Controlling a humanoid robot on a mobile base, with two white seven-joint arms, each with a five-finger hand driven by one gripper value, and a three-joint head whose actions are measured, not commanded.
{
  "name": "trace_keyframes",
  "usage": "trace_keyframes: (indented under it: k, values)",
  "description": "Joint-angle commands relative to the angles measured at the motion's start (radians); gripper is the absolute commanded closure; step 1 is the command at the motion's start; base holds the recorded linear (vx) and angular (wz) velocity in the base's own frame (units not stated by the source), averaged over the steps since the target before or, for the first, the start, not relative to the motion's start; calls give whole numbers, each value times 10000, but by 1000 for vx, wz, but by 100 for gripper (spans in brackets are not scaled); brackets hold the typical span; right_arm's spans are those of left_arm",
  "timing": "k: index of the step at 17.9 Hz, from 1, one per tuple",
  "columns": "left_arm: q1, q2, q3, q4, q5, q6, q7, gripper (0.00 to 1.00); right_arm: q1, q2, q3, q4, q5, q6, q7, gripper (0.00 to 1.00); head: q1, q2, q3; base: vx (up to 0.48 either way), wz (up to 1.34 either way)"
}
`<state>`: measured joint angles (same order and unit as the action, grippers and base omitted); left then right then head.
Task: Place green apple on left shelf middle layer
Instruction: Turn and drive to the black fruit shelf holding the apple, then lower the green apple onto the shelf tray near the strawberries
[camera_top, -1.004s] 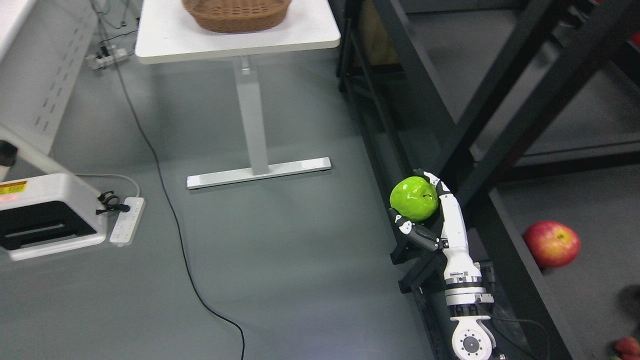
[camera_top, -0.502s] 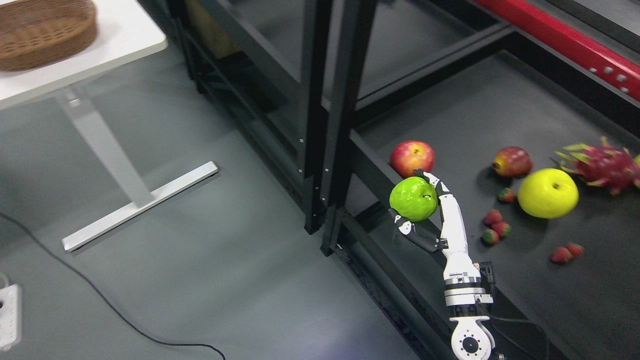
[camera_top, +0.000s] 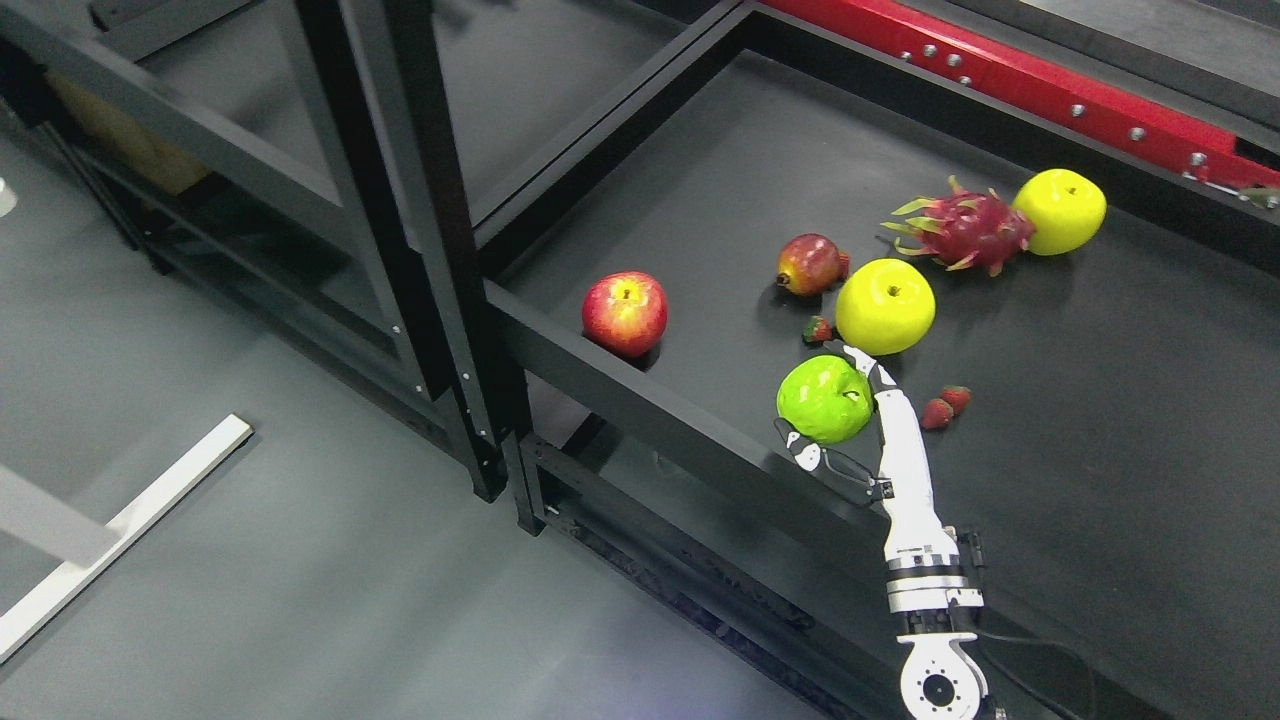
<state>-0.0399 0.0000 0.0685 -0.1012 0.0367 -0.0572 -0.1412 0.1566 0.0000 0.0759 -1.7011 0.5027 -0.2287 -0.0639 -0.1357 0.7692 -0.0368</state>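
Change: camera view has swung right since the earlier frames; the white tabletop and basket are gone from sight, while the hand and its apple sit at the same spot in the picture.
Right hand (camera_top: 850, 420): fingers curled around the green apple (camera_top: 826, 400), thumb under it, arm rising from the bottom edge.
Left arm: out of view.
Apple position: held above the near part of the dark shelf surface (camera_top: 1100, 420), just inside the front rail (camera_top: 640, 395).
Neighbours: yellow apple (camera_top: 885, 306) just behind the fingertips; strawberries (camera_top: 945, 408) beside the wrist; red apple (camera_top: 625, 313) near the rail; pomegranate (camera_top: 809, 264), dragon fruit (camera_top: 960, 232) and second yellow apple (camera_top: 1060, 210) farther back.
Risk: released here, a round apple could roll into the yellow one or the strawberries; I cannot confirm this is the left shelf's middle layer.
Room: black metal uprights (camera_top: 430, 230), red beam (camera_top: 1010, 85) at the back, grey floor (camera_top: 250, 600).
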Motion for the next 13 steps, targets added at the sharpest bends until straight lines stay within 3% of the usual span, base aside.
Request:
trace_keyframes:
  k: [1,13]
  values:
    - [0,174,5,0,1,-11,1,0,-1,-174,23,45,4,63,-5,100,0,0,0,121,-532]
    - [0,174,5,0,1,4,1,0,-17,-174,-54,107,4,353,10,100,0,-3,0,131,-418]
